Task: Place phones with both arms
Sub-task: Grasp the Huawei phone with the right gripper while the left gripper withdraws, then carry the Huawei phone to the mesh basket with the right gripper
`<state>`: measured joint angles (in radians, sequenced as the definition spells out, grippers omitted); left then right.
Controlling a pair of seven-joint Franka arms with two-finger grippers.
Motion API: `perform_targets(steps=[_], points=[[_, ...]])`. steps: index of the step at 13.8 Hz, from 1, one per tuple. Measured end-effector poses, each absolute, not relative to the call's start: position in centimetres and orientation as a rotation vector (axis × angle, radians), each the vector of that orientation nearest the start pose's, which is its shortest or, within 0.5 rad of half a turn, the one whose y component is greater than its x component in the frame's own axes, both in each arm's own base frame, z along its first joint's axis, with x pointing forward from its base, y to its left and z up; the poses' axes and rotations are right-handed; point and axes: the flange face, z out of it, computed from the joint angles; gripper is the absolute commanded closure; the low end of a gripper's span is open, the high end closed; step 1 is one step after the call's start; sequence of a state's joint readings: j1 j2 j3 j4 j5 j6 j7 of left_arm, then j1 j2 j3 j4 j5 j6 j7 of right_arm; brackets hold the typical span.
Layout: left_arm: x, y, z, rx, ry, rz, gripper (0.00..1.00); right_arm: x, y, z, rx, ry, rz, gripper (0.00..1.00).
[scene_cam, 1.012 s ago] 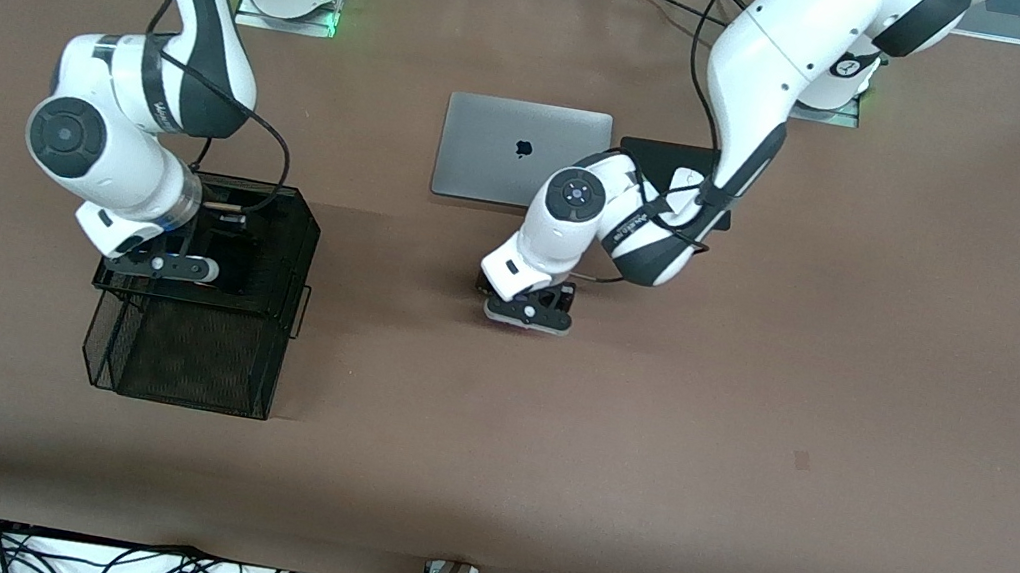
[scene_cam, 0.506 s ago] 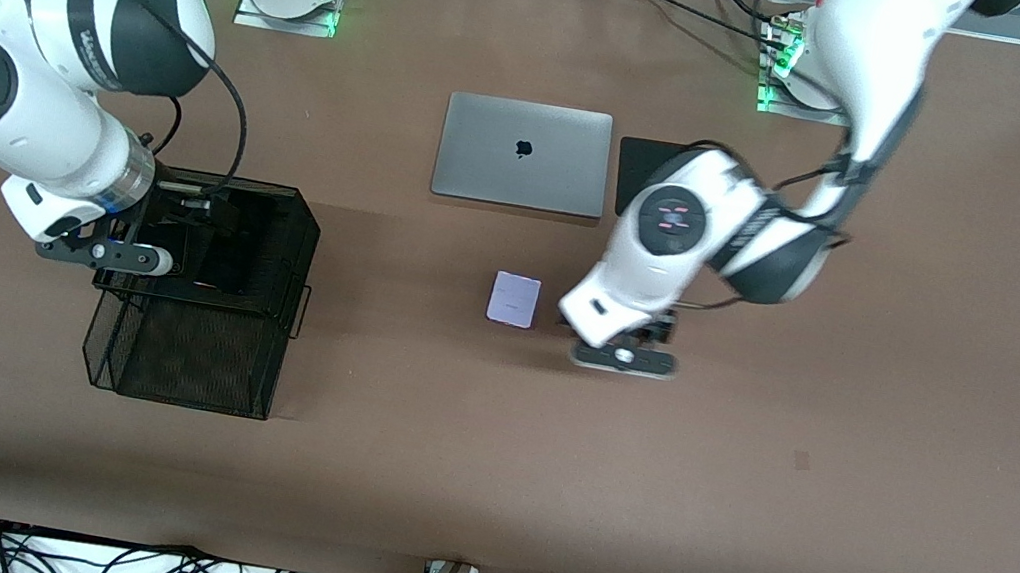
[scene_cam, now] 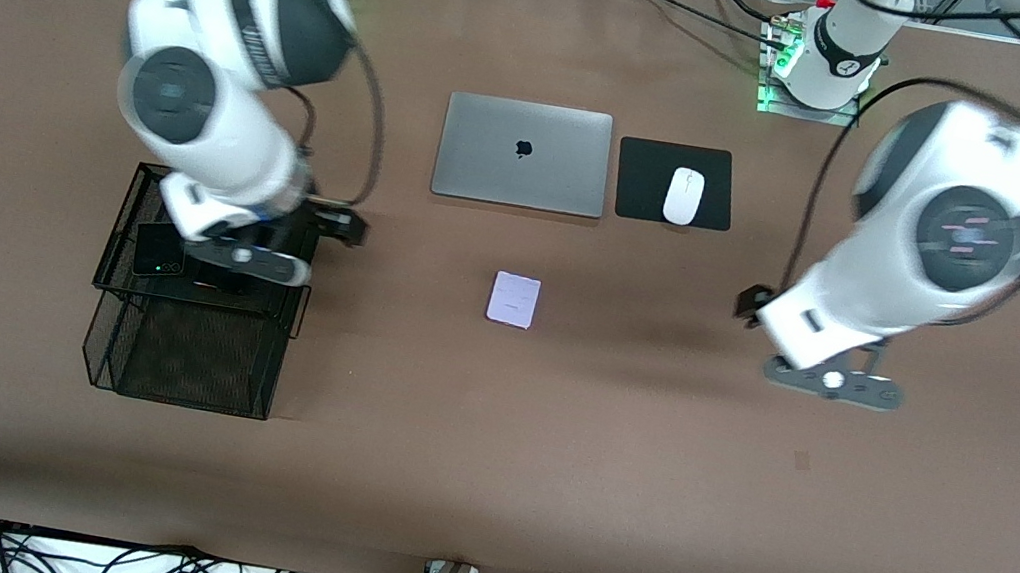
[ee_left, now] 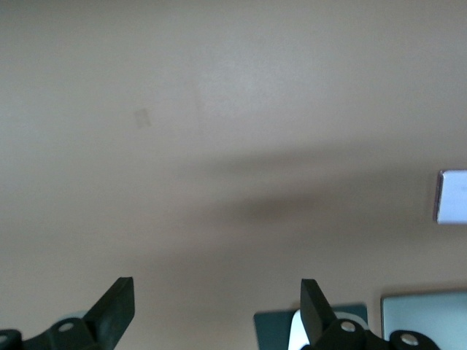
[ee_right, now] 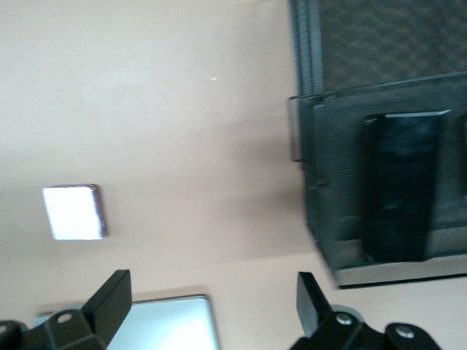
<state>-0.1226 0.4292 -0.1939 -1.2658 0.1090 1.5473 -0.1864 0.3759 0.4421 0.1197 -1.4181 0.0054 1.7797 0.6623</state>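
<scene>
The pale lilac-white phone [scene_cam: 513, 299] lies flat on the table, nearer the front camera than the grey laptop; it also shows in the left wrist view [ee_left: 452, 195] and the right wrist view [ee_right: 71, 211]. A squarish black phone [scene_cam: 160, 249] lies in the black mesh basket [scene_cam: 192, 350]. A long slim black phone [ee_right: 401, 186] lies in the basket [ee_right: 321, 146]. My right gripper [scene_cam: 246, 257] [ee_right: 211, 299] is open and empty above the basket's upper tray. My left gripper [scene_cam: 830, 380] [ee_left: 217, 306] is open and empty, raised over bare table toward the left arm's end.
A closed grey laptop [scene_cam: 523, 154] lies mid-table. Beside it, toward the left arm's end, a white mouse [scene_cam: 683, 195] sits on a black pad [scene_cam: 637, 179]. Cables run along the table's edge nearest the front camera.
My left gripper let go of the lilac phone on the table, then rose and swung toward its own end. My right gripper lifted out of the basket and shifted toward the laptop side, uncovering the squarish black phone.
</scene>
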Motion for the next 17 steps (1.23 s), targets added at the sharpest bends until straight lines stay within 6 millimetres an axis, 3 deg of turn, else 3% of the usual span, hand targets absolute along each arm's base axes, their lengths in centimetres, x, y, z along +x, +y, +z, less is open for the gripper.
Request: perform_targets(steps=[4, 7, 9, 11, 13, 15, 17], points=[[63.7, -7.5, 54.7, -3.127, 0.258, 0.225, 0.0, 58.3, 41.9, 41.8, -3.104, 0.429, 0.096, 0.0], [60.5, -2.7, 57.9, -3.125, 0.253, 0.146, 0.0, 57.1, 48.5, 38.5, -3.075, 0.557, 0.016, 0.0], [58.1, -0.2, 58.5, -3.126, 0.188, 0.009, 0.0, 57.0, 50.5, 35.0, -3.063, 0.603, -0.009, 0.0], [55.8, 2.6, 57.1, -3.126, 0.137, 0.005, 0.0, 57.1, 51.3, 31.2, -3.067, 0.607, -0.011, 0.0], [55.4, 3.3, 56.6, -3.125, 0.161, 0.009, 0.0, 57.1, 52.0, 27.5, -3.071, 0.596, -0.021, 0.0], [55.6, 1.4, 57.0, -3.118, 0.223, -0.005, 0.0, 56.6, 52.7, 24.1, -3.073, 0.58, -0.025, 0.0], [55.7, -0.4, 57.7, -3.109, 0.275, -0.026, 0.0, 56.4, 53.2, 22.0, -3.071, 0.564, -0.039, 0.0]])
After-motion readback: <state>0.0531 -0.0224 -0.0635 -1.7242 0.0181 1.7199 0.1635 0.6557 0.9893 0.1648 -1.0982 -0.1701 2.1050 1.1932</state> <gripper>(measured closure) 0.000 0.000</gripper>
